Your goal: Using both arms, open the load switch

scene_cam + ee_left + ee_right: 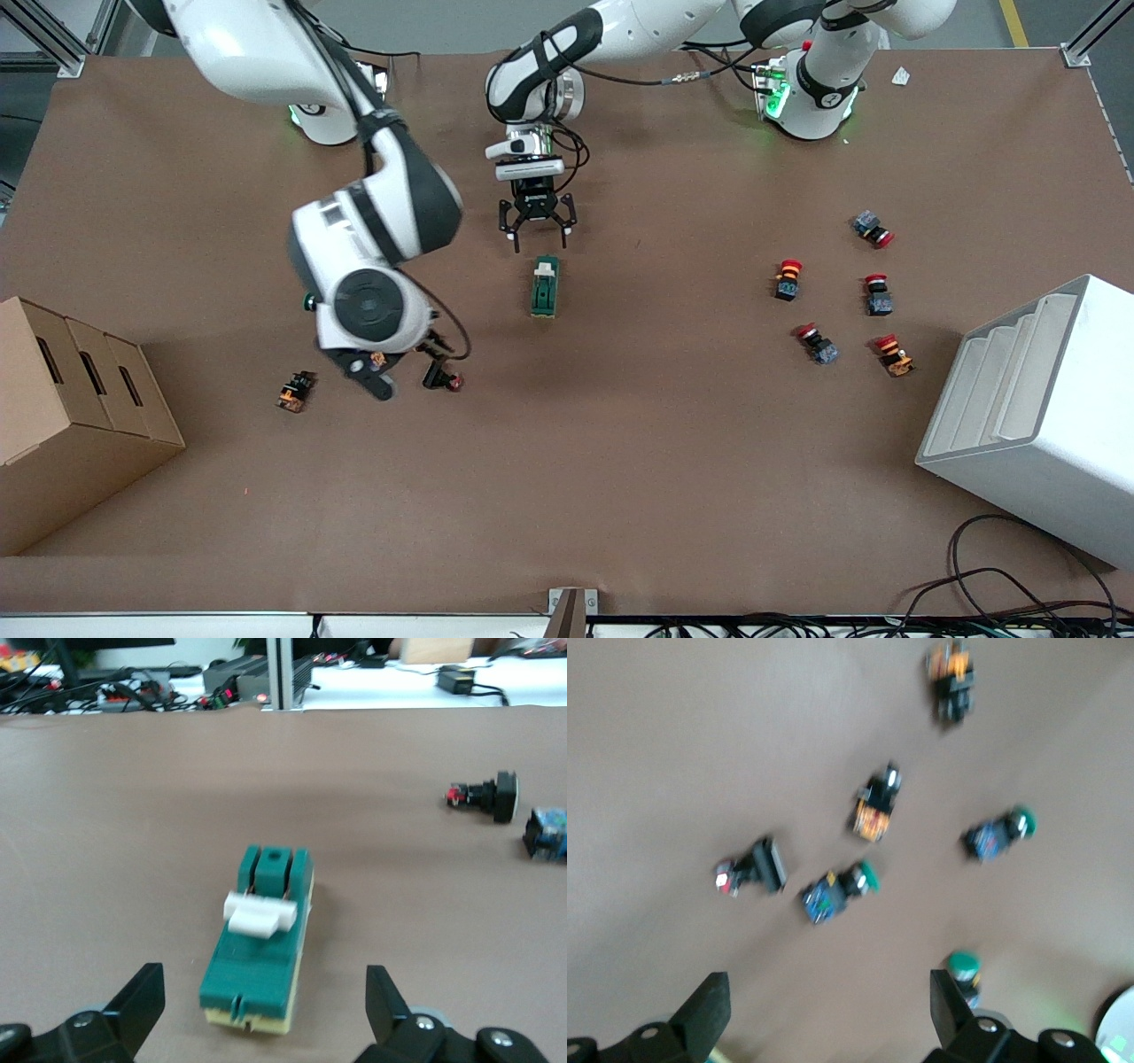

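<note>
The load switch (544, 287), a dark-green block with a white toggle, lies on the brown table near its middle. In the left wrist view the load switch (260, 943) lies lengthwise between the open fingers, lower than them. My left gripper (536, 232) hangs open over the table right by the switch's end that faces the robots' bases, touching nothing. The left gripper (263, 997) holds nothing. My right gripper (407, 377) is open and high over a group of small push-buttons toward the right arm's end of the table. Nothing sits between the right gripper (828, 1001) fingers.
Push-buttons (296, 391) (443, 380) lie by the right gripper, and several (837, 889) show in its wrist view. Several red-capped push-buttons (788, 278) lie toward the left arm's end. A cardboard box (71, 416) and a white bin (1036, 416) stand at the table's ends.
</note>
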You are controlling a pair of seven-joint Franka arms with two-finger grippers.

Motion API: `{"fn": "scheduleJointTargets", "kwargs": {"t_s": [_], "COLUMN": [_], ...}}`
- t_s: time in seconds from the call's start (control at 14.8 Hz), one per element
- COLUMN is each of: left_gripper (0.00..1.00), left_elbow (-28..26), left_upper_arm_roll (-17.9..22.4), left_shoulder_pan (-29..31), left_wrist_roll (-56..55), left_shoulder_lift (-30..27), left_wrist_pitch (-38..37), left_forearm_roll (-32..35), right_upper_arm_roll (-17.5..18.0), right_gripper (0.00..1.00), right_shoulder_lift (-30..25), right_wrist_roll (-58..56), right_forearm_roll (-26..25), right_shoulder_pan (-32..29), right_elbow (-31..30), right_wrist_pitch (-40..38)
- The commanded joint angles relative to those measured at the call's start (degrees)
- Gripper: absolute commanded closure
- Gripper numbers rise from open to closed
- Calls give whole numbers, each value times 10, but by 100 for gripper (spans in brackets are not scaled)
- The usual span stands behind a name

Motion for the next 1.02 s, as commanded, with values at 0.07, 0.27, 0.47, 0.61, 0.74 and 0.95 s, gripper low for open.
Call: {"fn": "scheduleJointTargets", "kwargs": {"t_s": [0.07,0.27,0.47,0.61,0.74,0.95], "left_gripper": [0,0,0,0,0,0], "left_elbow": [76,158,163,163,163,163], "left_upper_arm_roll": [-12,-7,-10,-10,-9,-10], "left_shoulder_pan": [24,37,107,161,220,311], "left_wrist_roll": [135,223,316,391,477,639], "left_shoulder_lift": [-21,-48,-124,-177,-224,-275], "left_wrist_pitch": [3,-6,-6,-6,-6,-6], "left_forearm_roll": [-118,-248,-343,-414,-501,-567], "right_upper_arm_roll": [14,14,14,15,14,13], "right_gripper": [0,0,0,0,0,0], "right_shoulder_lift": [-54,-83,-110,-126,-151,-209], "right_wrist_roll": [-200,-349,-478,-529,-565,-574], "right_forearm_roll": [-13,-12,-12,-12,-12,-12], "right_shoulder_pan": [-85,-139,-186,-219,-236,-244], "right_elbow": [-27,-31,-34,-35,-45,-82], "right_wrist_pitch": [11,12,14,19,18,14]}}
